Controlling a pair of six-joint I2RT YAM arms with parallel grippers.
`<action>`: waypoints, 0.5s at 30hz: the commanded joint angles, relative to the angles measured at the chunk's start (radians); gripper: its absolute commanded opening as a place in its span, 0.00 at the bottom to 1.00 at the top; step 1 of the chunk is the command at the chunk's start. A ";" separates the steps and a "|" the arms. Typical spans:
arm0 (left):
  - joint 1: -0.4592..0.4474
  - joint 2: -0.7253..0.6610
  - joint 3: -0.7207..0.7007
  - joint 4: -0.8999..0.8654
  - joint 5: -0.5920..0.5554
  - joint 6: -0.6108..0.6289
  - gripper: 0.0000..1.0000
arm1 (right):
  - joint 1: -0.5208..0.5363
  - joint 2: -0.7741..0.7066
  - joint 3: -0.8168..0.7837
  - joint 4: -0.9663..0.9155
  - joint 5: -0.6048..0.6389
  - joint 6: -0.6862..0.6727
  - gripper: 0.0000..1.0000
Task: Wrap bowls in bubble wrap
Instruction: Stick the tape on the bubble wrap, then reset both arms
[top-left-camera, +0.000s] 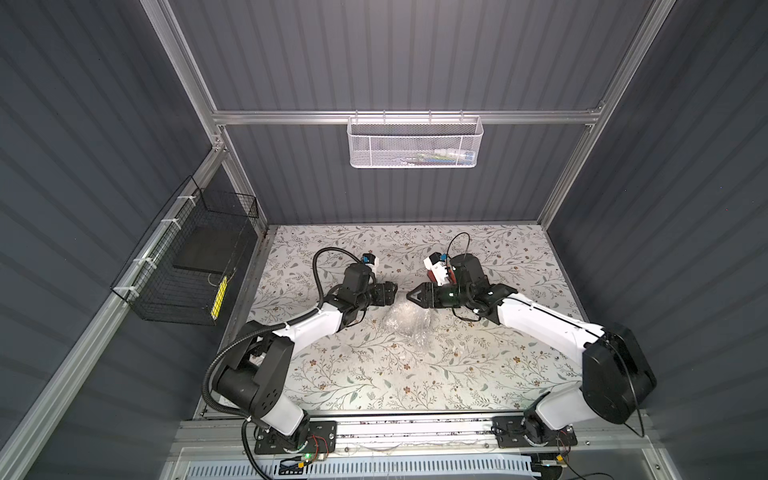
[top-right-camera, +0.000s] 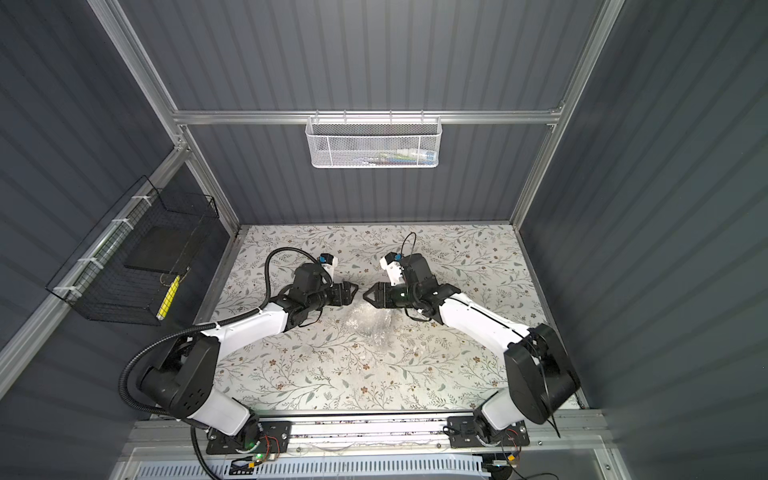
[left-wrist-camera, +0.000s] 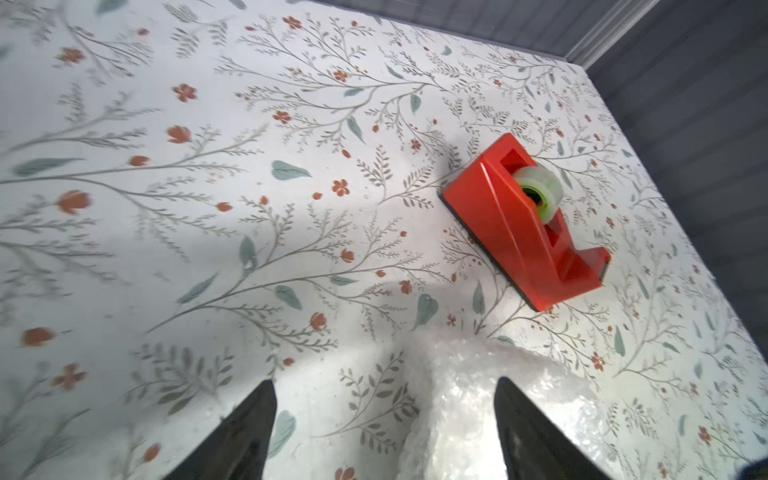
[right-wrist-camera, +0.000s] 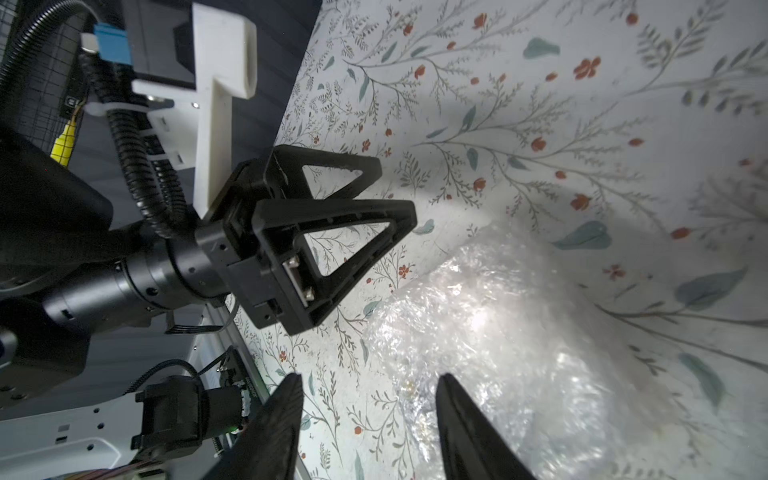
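The bubble wrap (top-left-camera: 406, 324) (top-right-camera: 370, 322) lies on the flowered table as a crumpled, shiny bundle between the two arms. The bowl is hidden; I cannot tell whether it is inside the bundle. My left gripper (top-left-camera: 390, 291) (top-right-camera: 352, 291) hangs just behind the bundle's left side. Its jaws are wide open and empty in the left wrist view (left-wrist-camera: 385, 382), with the wrap (left-wrist-camera: 469, 415) below them. My right gripper (top-left-camera: 411, 296) (top-right-camera: 366, 296) faces it tip to tip, open and empty (right-wrist-camera: 370, 376), above the wrap (right-wrist-camera: 498, 332). The left gripper (right-wrist-camera: 397, 185) also shows there.
A red tape dispenser (left-wrist-camera: 511, 232) (top-left-camera: 437, 272) stands on the table behind the right wrist. A white mesh basket (top-left-camera: 415, 143) hangs on the back wall. A black wire basket (top-left-camera: 187, 270) hangs on the left wall. Grey walls close in the table (top-left-camera: 415, 382).
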 joint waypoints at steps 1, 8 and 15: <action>0.020 -0.089 0.001 -0.111 -0.223 0.090 0.99 | -0.021 -0.089 -0.011 -0.092 0.200 -0.073 0.64; 0.057 -0.218 -0.034 -0.161 -0.580 0.192 1.00 | -0.133 -0.260 -0.111 -0.086 0.501 -0.096 0.97; 0.189 -0.338 -0.302 0.207 -0.679 0.293 1.00 | -0.348 -0.405 -0.359 0.132 0.698 -0.147 0.99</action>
